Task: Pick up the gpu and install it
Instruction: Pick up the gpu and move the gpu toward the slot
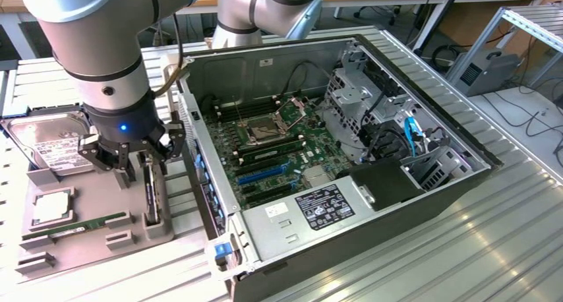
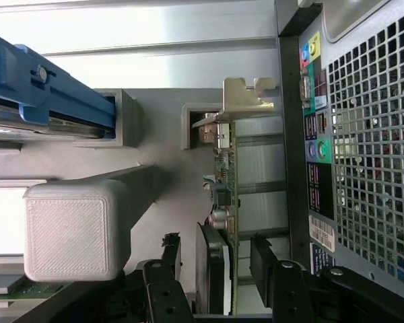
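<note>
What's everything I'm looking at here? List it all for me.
computer case: one, black, open, table centre
motherboard: one, green, inside case
holder: one, grey, exterior view's left of case
gpu: one, green, upright on edge in holder
hard drive: one, silver, exterior view's far left
RAM stick: one, green, lying in holder
square chip: one, silver, in holder
table: one, silver slats, under everything
arm: one, grey, above holder
fingers: two, black, open, either side of gpu

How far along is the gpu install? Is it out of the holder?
Not yet. Done: the tool sits over the gpu, open, a finger on each side. In hand: nothing gripped; the gpu stands on edge in its gray holder. Left: the grasp, the lift and seating it in the open case.
</note>
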`<state>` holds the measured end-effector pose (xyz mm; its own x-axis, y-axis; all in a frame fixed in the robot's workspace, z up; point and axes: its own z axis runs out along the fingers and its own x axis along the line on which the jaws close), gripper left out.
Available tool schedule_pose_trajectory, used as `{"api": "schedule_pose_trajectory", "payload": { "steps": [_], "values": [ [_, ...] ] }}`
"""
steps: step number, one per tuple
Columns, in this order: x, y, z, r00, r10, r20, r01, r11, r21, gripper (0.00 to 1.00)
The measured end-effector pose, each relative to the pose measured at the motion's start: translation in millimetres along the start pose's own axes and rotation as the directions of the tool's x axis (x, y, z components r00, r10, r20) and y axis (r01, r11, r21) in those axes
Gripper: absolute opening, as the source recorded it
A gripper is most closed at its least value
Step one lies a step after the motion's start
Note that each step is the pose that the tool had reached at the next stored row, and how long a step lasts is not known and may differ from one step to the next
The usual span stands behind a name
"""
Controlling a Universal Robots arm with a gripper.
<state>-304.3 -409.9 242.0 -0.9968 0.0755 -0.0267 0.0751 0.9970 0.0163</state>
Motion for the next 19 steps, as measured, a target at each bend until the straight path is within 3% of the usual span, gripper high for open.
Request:
{"api": "schedule_pose_trajectory", "payload": {
  "steps": [7,8,10,12,14,19],
  "values": [
    [0.2,0.3,3.6,1.0000,0.000,-0.0001,0.000,1.0000,0.0001,0.54],
    [0.3,0.4,3.7,1.0000,0.000,-0.0001,0.000,1.0000,-0.0002,0.53],
    [0.3,0.5,3.8,1.0000,0.000,-0.0002,0.000,1.0000,-0.0003,0.40],
    [0.3,0.5,3.8,1.0000,0.000,-0.0003,0.000,1.0000,-0.0002,0.40],
    [0.3,0.5,4.0,1.0000,0.000,-0.0004,0.000,1.0000,-0.0002,0.30],
    [0.3,0.6,5.1,1.0000,0.000,-0.0002,0.000,1.0000,-0.0004,0.30]
  ]
}}
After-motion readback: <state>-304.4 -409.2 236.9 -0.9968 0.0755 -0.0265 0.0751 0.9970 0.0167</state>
